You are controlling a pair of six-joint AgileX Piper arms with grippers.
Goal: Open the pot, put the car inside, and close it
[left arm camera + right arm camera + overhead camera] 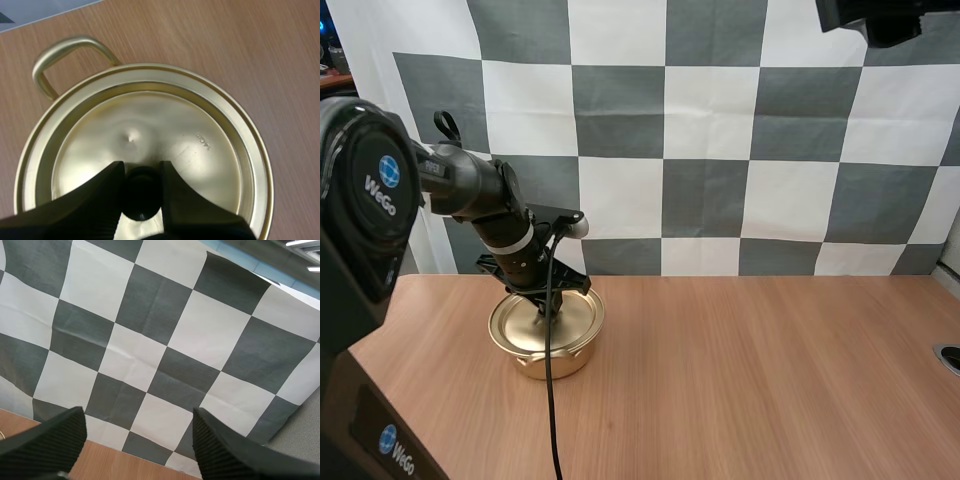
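Round golden metal pot (558,362) sits near the wooden worktop's (750,380) far-left corner, its flat golden lid (165,125) on; left tool (141,170) seemingly pinches the small black knob (141,195), about to let go; right tool (136,415) gapes, idle.

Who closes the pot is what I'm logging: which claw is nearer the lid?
Left. The left claw sits on the lid, pinching its knob. The right claw is open, raised well above the table, far from the pot.
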